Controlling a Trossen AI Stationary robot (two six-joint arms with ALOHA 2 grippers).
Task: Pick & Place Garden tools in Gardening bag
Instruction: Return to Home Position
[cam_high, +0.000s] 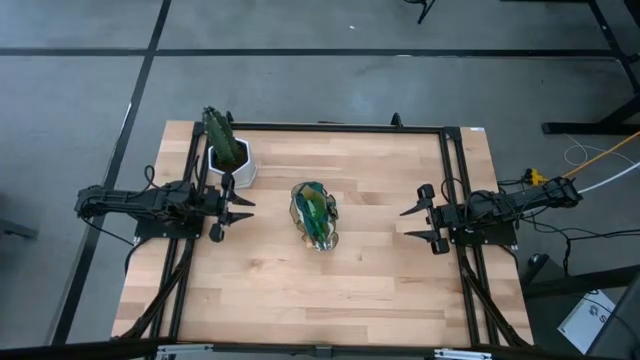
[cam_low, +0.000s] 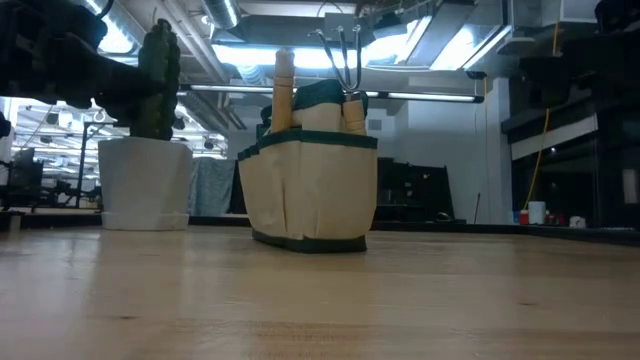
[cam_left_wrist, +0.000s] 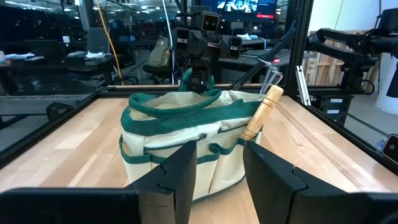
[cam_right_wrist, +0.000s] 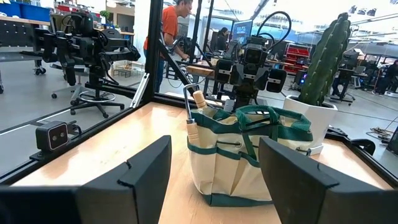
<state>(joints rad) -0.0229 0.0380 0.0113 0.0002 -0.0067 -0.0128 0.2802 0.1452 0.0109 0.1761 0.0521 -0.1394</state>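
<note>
A: Item one, gardening bag (cam_high: 315, 215): location?
B: Upright at the middle of the table (cam_high: 330, 300), between the two arms. Its long axis runs across the line joining the grippers, so each gripper faces a broad side.
A: Contents?
B: Claw rake (cam_low: 353, 112), tines up, its wooden grip rising over the rim. A second wooden handle (cam_low: 284, 90) stands beside it. The rest inside is green and cannot be told apart. No tool shows loose on the boards.
A: Item two, left gripper (cam_high: 243, 210)?
B: Released and empty, fingers (cam_left_wrist: 180, 171) spread, pointing straight at the bag. It is apart from the bag and the nearer of the two.
A: Item three, right gripper (cam_high: 410, 223)?
B: Likewise parted wide, holding nothing. It faces the bag from the opposite side, farther off.
A: Surroundings?
B: White plant pot (cam_high: 232, 165) with a cactus (cam_high: 220, 130), just beside the left gripper toward the table's far edge and apart from the bag. A person (cam_right_wrist: 173, 28) in an orange top stands in the room beyond, off the table.
A: Verdict?
B: Packing looks complete; each arm has already drawn back from the bag. Nothing lies behind either gripper on that line, and only the left arm has the pot near enough to mind
</note>
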